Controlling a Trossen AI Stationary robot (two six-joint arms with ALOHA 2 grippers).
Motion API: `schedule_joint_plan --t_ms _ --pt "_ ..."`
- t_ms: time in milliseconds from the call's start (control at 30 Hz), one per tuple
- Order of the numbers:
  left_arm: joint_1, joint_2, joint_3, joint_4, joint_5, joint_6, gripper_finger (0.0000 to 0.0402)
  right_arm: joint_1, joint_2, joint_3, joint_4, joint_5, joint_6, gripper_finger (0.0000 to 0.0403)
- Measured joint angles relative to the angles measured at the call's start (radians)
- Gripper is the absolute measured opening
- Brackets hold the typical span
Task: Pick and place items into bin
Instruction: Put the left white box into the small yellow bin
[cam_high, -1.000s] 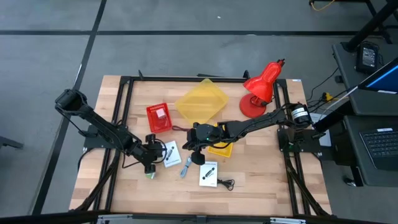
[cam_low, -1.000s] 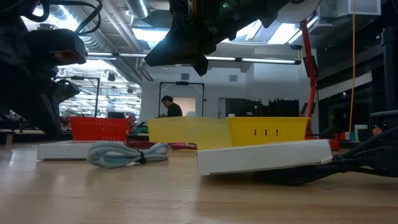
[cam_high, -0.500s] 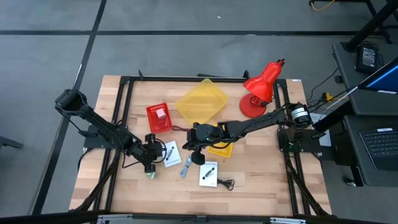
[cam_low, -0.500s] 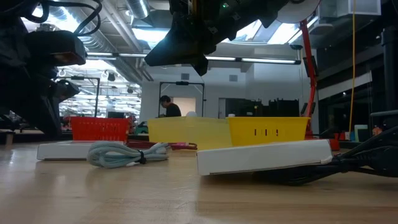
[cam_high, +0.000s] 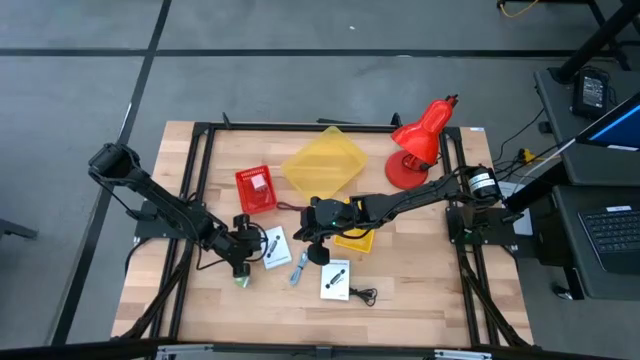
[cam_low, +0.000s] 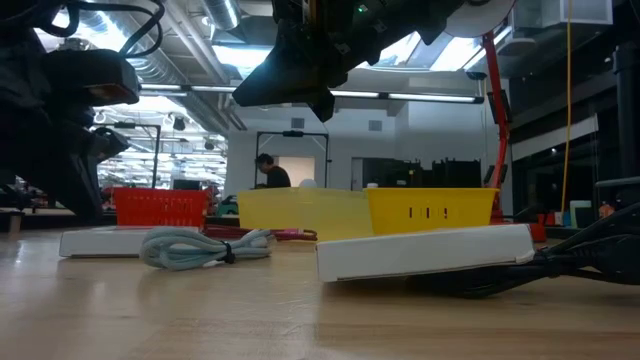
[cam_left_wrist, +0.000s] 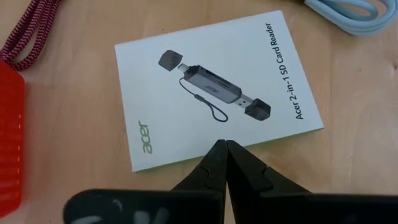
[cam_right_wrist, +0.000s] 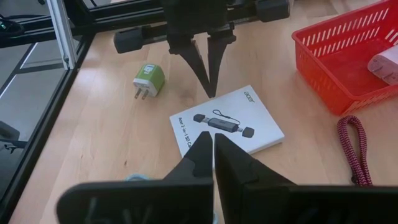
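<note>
While nothing moved since earlier frames: left end effector (cam_left_wrist: 225, 144) closed, empty, over white printed card (cam_left_wrist: 214, 87) mid-desk; right end effector (cam_right_wrist: 212, 138) closed, empty; no pick begun.

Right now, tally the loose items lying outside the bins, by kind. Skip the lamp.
White card-reader packets: 2
Blue-grey cable: 1
Black cord: 1
Dark red braided cord: 1
Green plug: 1
Total: 6

red basket (cam_left_wrist: 9, 134) and blue-grey cord (cam_left_wrist: 348, 14) — both cut off at frame edges.
</note>
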Motion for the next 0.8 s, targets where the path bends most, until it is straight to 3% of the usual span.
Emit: schedule_joint_plan --t_ms 800 --pt "0.034 0.001 0.000 0.000 0.035 0.000 0.0002 0.000 0.000 0.000 0.000 0.000 -0.006 0.0000"
